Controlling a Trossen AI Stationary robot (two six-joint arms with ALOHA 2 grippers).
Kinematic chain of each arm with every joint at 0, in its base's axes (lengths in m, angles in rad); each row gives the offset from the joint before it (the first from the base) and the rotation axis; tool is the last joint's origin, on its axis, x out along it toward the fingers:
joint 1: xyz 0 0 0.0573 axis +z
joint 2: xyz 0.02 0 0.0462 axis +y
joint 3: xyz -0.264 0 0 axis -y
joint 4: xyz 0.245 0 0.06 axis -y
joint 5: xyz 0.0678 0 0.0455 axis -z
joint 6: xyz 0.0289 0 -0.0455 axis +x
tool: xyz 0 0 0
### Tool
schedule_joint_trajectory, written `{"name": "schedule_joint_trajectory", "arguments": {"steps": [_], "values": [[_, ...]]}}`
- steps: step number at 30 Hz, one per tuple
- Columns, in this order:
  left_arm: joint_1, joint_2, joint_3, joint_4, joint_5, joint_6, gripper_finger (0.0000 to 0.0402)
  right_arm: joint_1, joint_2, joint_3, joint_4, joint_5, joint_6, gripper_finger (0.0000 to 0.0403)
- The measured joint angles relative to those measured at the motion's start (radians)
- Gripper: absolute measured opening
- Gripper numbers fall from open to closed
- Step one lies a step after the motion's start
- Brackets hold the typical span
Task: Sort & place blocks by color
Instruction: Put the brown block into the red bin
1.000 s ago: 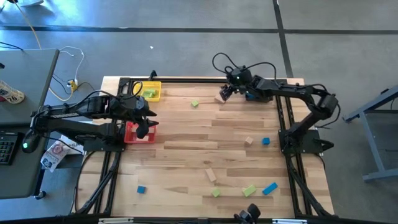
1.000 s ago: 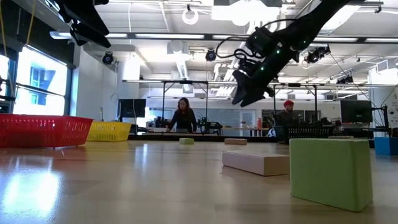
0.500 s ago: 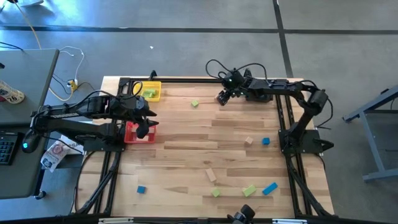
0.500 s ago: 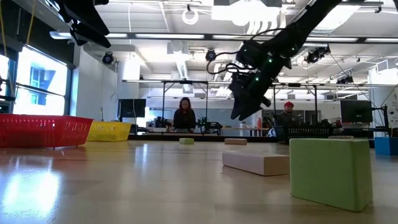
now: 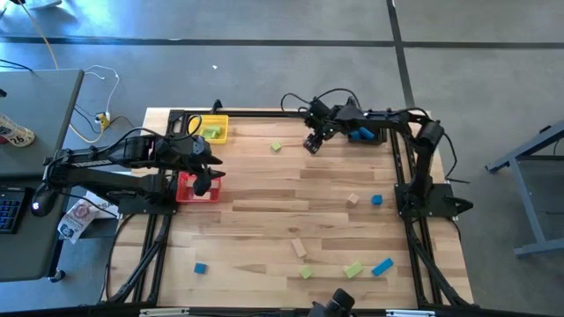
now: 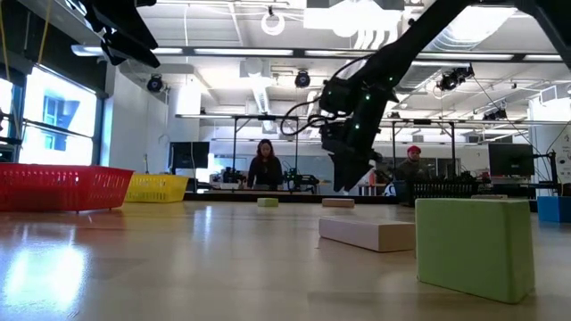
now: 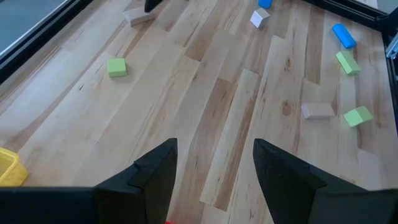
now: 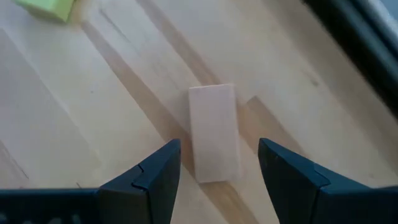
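Note:
My right gripper (image 5: 311, 143) (image 8: 219, 149) is open and hangs just above a tan wooden bar (image 8: 214, 134) (image 6: 337, 202) near the table's far edge. Its fingers stand on either side of the bar's near end without touching it. A light green cube (image 5: 276, 147) (image 8: 46, 7) lies flat to the bar's left. My left gripper (image 5: 203, 185) (image 7: 214, 149) is open and waits above the red bin (image 5: 196, 189). More blue, green and tan blocks lie flat on the near right part of the table, such as a tan bar (image 5: 300, 248) and a blue bar (image 5: 382, 266).
The yellow bin (image 5: 214, 130) at the far left holds a green block. The red bin (image 6: 62, 187) sits beside it at the left edge. A dark frame (image 5: 264, 114) borders the table. A large green block (image 6: 473, 245) stands close to the low camera. People show in the room behind.
My right gripper has come down toward the tan bar, staying open. The blocks and my left arm have kept still.

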Motion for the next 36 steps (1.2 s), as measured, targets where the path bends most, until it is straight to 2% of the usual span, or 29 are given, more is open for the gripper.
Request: {"name": "schedule_joint_trajectory", "arguments": {"steps": [8,13,26,36], "values": [[0.000,0.000,0.000,-0.001,0.000,0.000,0.0197,0.013,0.051,0.005,-0.004,0.073,-0.008,0.0201],[0.000,0.000,0.000,-0.001,0.000,0.000,0.0197,0.013,0.061,0.005,-0.016,0.074,0.001,0.0197],[0.000,0.016,0.000,-0.001,-0.007,-0.002,0.0197,0.053,0.087,0.008,-0.038,0.098,0.005,0.0096],[0.000,0.071,0.000,0.000,-0.041,-0.206,0.0197,0.183,-0.004,0.001,-0.057,0.110,0.034,0.0096]]}}
